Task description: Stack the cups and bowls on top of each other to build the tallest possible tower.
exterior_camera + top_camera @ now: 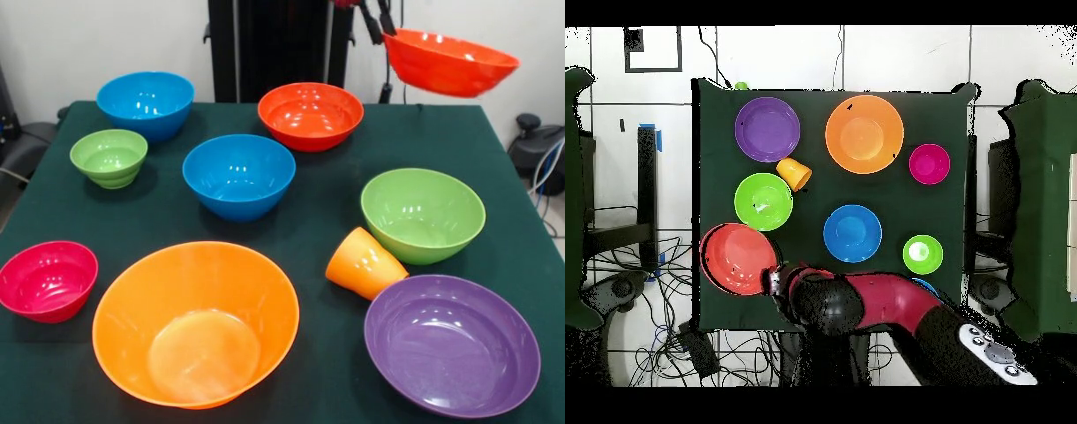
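Observation:
My gripper (pixel 381 26) (pixel 773 280) is shut on the rim of a red-orange bowl (pixel 450 62) (pixel 737 258) and holds it tilted in the air above the green table's (pixel 335 194) corner. On the table stand a second red-orange bowl (pixel 310 115), two blue bowls (pixel 146 104) (pixel 238 175) (pixel 852 233), a small green bowl (pixel 109 157) (pixel 922 254), a bigger green bowl (pixel 422 215) (pixel 763 201), a magenta bowl (pixel 48 280) (pixel 929 163), a large orange bowl (pixel 196 322) (pixel 864 133) and a purple bowl (pixel 452 343) (pixel 767 128). The orange cup (pixel 365 263) (pixel 794 173) lies on its side between the bigger green and purple bowls. No tower is in view; each bowl stands alone.
In the overhead view my red arm (pixel 885 305) covers the table edge nearest the base and hides two bowls there. Cables (pixel 635 270) trail on the floor beside the table. The held bowl hangs just inside the table's left edge in the overhead view.

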